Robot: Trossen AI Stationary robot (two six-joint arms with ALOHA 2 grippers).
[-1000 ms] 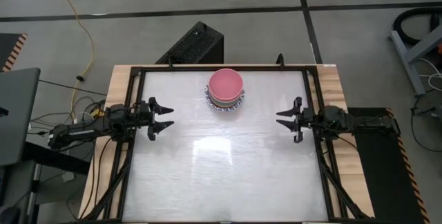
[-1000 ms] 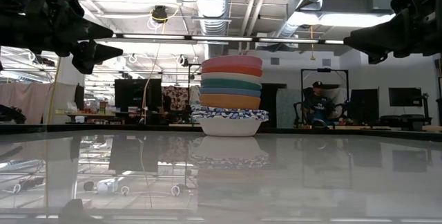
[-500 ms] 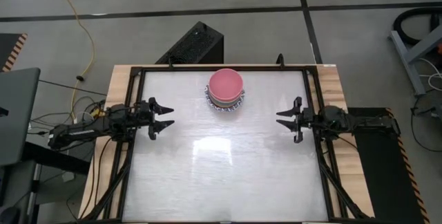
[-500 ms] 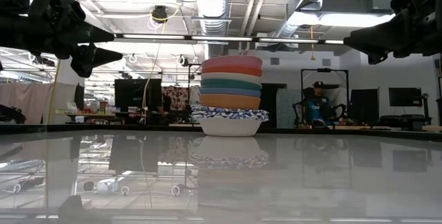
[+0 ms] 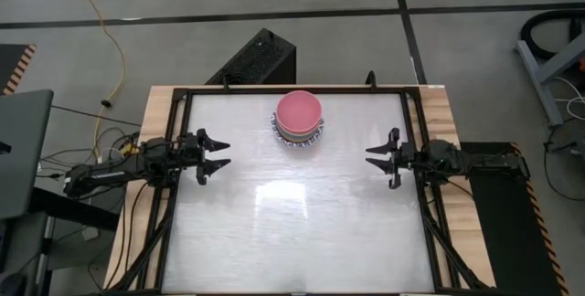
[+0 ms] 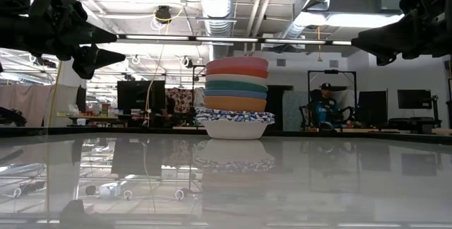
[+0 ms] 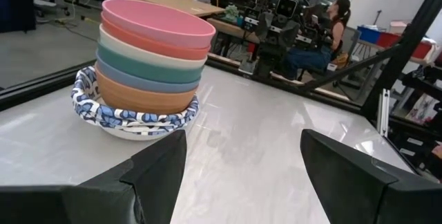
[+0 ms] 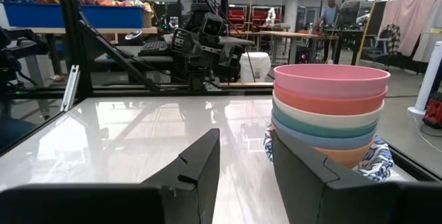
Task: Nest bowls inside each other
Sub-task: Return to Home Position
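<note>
The bowls [image 5: 299, 118] stand nested in one stack near the middle of the table's far edge. The pink one [image 7: 155, 23] is on top, with red, cream, teal, blue and orange ones under it. The lowest white bowl with a blue patterned rim [image 6: 235, 118] rests on the table. My left gripper [image 5: 225, 153] hovers open at the table's left edge, pointing level toward the table's middle. My right gripper [image 5: 373, 157] hovers open at the right edge, facing it. Both are well clear of the stack [image 8: 328, 113], with nothing between their fingers.
A black frame [image 5: 179, 195] runs around the glossy white table top. A black box [image 5: 256, 58] stands beyond the far edge. A seated person [image 6: 325, 105] shows in the room behind. The wide table middle [image 5: 292, 214] between the grippers is free room.
</note>
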